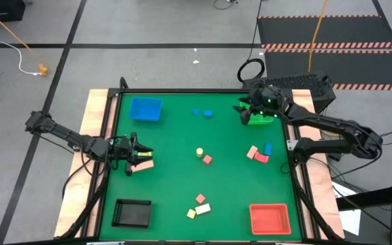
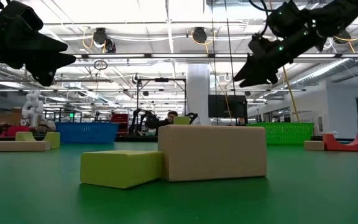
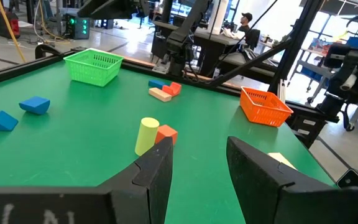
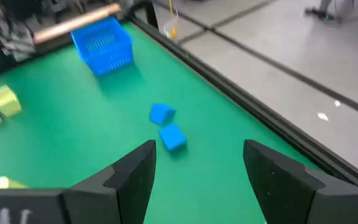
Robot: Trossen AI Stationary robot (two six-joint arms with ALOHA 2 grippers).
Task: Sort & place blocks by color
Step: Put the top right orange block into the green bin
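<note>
Dark jointed arms, black cables, angular fingers (image 3: 157, 168)

grey floor (image 1: 148, 27) with dark lines, striped black mat (image 1: 325, 30), bright ceiling lights (image 2: 166, 12).

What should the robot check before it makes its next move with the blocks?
1. Right gripper empty: ok, its fingers stand open with nothing between them.
2. Left gripper empty: ok, nothing shows between its fingers in the left wrist view.
3. Two blue blocks free to grab: ok, they lie apart from the other blocks on the mat.
4. Blue tray ready: ok, upright, no block visible inside.
5. Green tray unblocked: not ok, the right arm hangs over it.
6. All blocks sorted: not ok, the red tray and black tray look empty.
</note>
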